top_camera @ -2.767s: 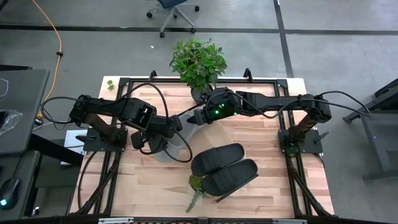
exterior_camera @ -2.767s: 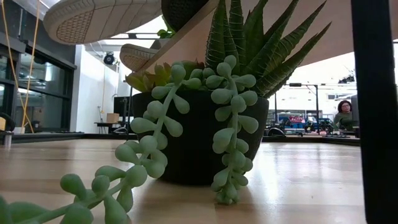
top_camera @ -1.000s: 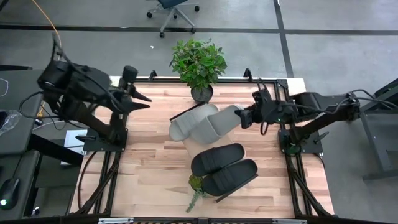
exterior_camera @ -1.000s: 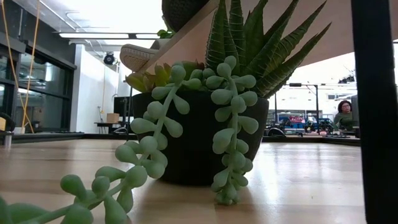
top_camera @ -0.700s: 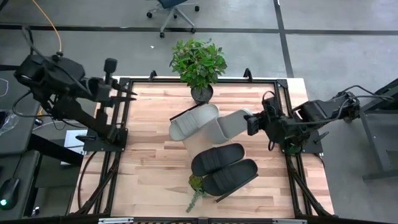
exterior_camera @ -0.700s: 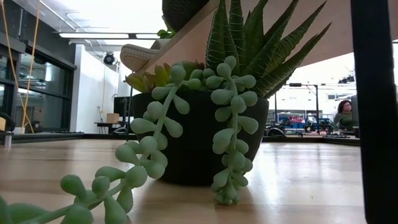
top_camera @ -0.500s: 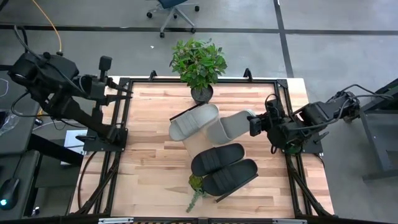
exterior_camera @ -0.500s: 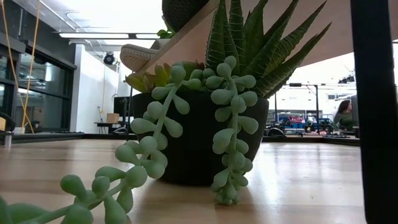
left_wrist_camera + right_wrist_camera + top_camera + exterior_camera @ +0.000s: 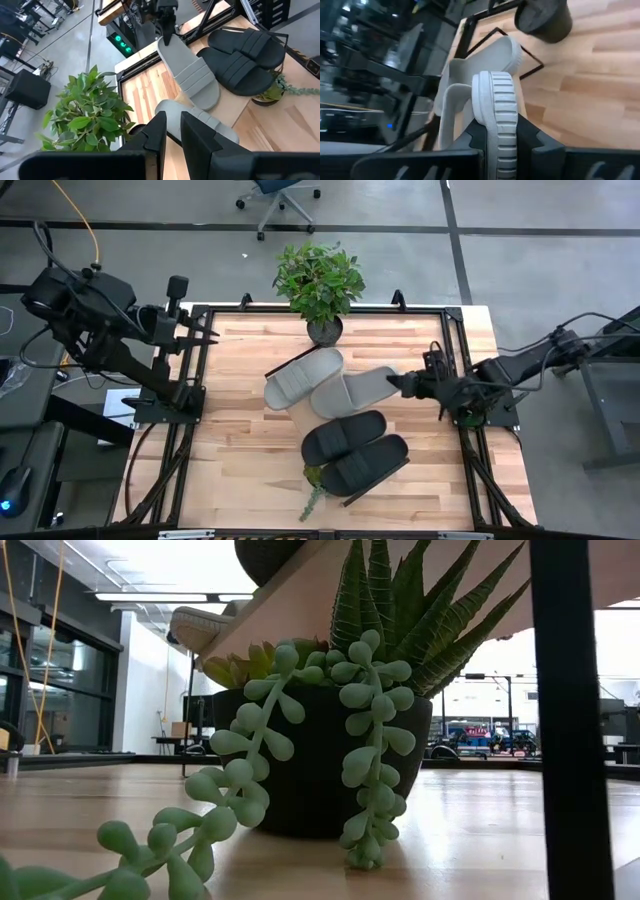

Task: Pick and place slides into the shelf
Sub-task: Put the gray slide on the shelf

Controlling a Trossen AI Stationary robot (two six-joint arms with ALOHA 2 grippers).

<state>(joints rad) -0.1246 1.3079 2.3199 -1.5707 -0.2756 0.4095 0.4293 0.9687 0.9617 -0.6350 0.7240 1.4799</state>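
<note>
The right gripper (image 9: pixel 402 383) pinches a grey slide's (image 9: pixel 352 388) heel at three o'clock; it should lower flat onto the shelf (image 9: pixel 395 467) before releasing.

Four slides (image 9: pixel 335 420) lie on the tilted shelf (image 9: pixel 378 473) at table centre; at three o'clock the right gripper (image 9: pixel 402 383) pinches a grey one.

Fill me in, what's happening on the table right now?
The right gripper is shut on the heel end of one grey slide, which lies on the shelf beside the other grey slide. Two black slides sit next to them on the same board. The left gripper is pulled back at the table's left edge, holding nothing.
</note>
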